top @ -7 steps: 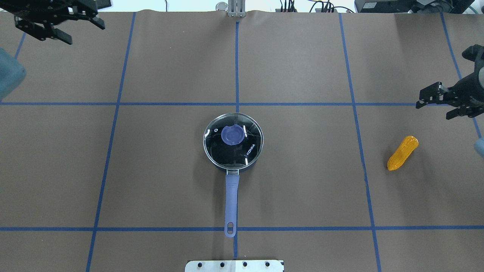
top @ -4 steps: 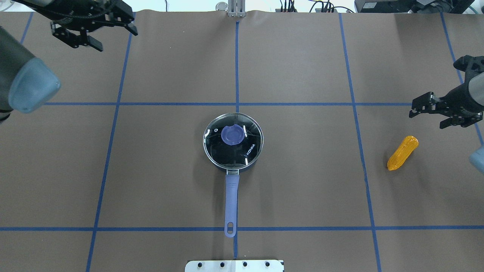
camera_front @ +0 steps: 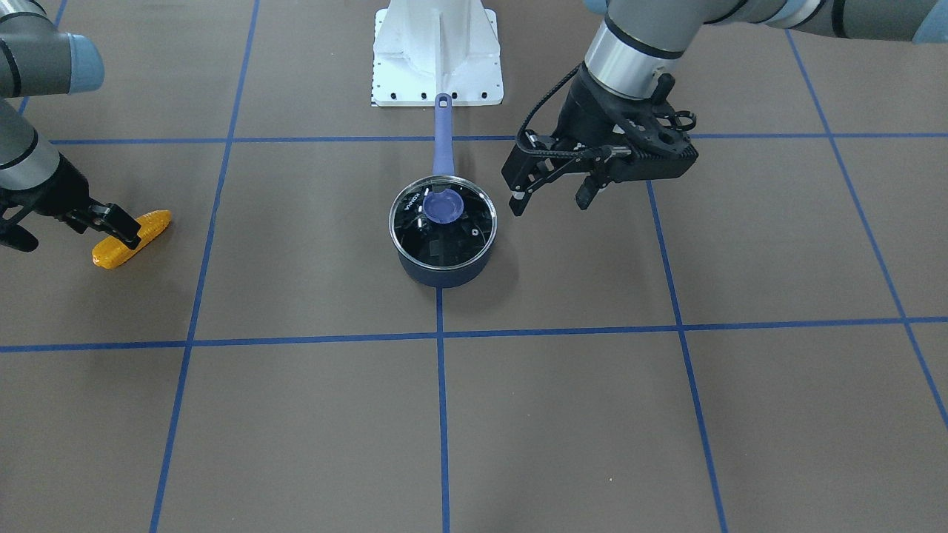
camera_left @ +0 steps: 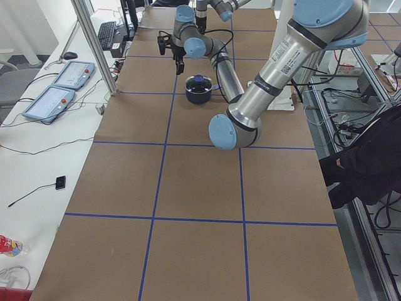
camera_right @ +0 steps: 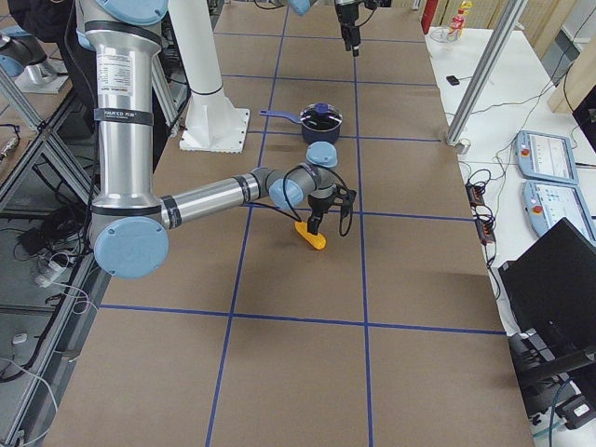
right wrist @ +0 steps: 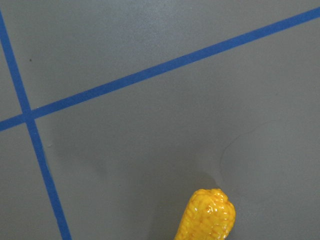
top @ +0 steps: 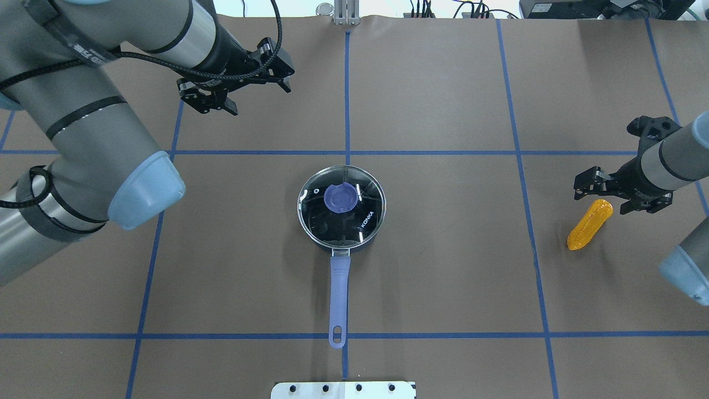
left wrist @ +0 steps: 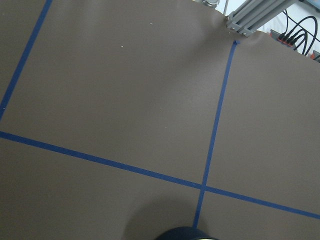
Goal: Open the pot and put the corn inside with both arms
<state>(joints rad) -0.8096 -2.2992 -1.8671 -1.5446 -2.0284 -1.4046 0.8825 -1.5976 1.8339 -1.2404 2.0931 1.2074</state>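
The dark-blue pot (top: 339, 288) stands at the table's middle, its long handle toward the robot base. The glass lid (top: 366, 220) with its blue knob (top: 339, 198) sits shut on it. The pot's wall also shows in the front view (camera_front: 441, 275). The orange-yellow corn (top: 590, 224) lies flat at the right, also in the right wrist view (right wrist: 207, 217). My left gripper (top: 252, 95) is open and empty, above the table beyond and left of the pot. My right gripper (top: 606, 197) is open and hovers at the corn's far end, apart from it.
The white base mount (top: 343, 389) sits at the near edge behind the pot handle. The left arm's elbow (top: 147, 191) hangs over the table left of the pot. Blue tape lines grid the brown mat. Operator tablets (camera_left: 69, 75) lie on a side table.
The left arm has swept in from the far left corner toward the middle, nearer the pot. The right gripper has moved left and closer to the corn. Pot, lid and corn have not moved.
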